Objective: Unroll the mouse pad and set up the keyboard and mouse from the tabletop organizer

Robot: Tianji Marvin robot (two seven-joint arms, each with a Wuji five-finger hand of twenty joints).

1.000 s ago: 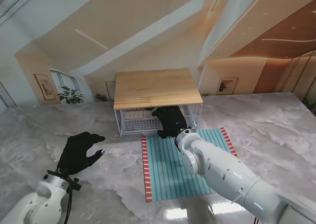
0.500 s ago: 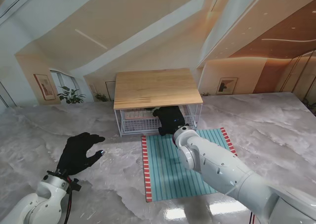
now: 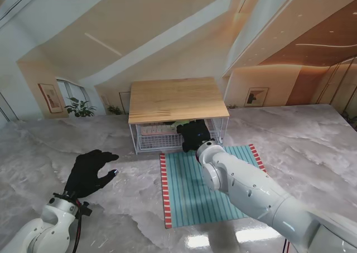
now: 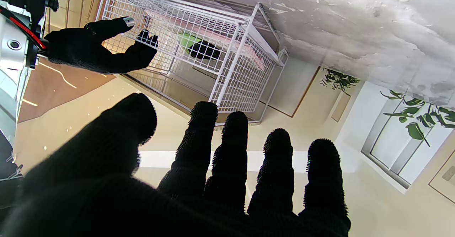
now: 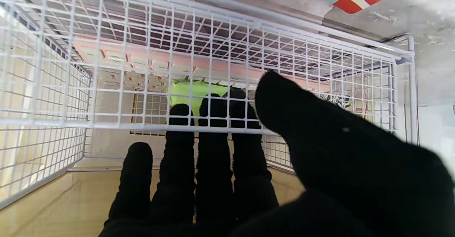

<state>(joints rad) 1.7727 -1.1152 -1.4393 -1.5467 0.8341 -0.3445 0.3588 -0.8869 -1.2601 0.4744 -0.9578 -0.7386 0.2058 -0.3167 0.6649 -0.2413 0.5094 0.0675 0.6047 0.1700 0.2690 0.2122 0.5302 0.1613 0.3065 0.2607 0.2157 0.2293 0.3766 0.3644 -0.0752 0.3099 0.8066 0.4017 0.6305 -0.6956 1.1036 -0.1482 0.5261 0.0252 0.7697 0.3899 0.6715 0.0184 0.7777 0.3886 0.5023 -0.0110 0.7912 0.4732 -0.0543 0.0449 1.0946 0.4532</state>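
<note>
The teal striped mouse pad (image 3: 195, 191) lies unrolled and flat in front of the organizer (image 3: 176, 99), which has a wooden top over a white wire basket (image 3: 149, 142). Inside the basket lie a pink keyboard (image 5: 135, 63) and a green-and-dark object (image 5: 193, 91) that looks like the mouse (image 4: 199, 47). My right hand (image 3: 194, 135) is at the basket's front with straight fingers (image 5: 213, 148) over the rim and the thumb outside, closing to grip it; contact cannot be made out. My left hand (image 3: 89, 172) hovers open over the table at the left, holding nothing.
The wooden top overhangs the basket and leaves only a low gap above its rim (image 5: 227, 13). The grey marble table (image 3: 312, 152) extends around the pad on both sides. My right forearm (image 3: 245, 189) lies across the pad.
My right hand has edged a little farther from me and to the right, deeper toward the basket. The left hand has not moved.
</note>
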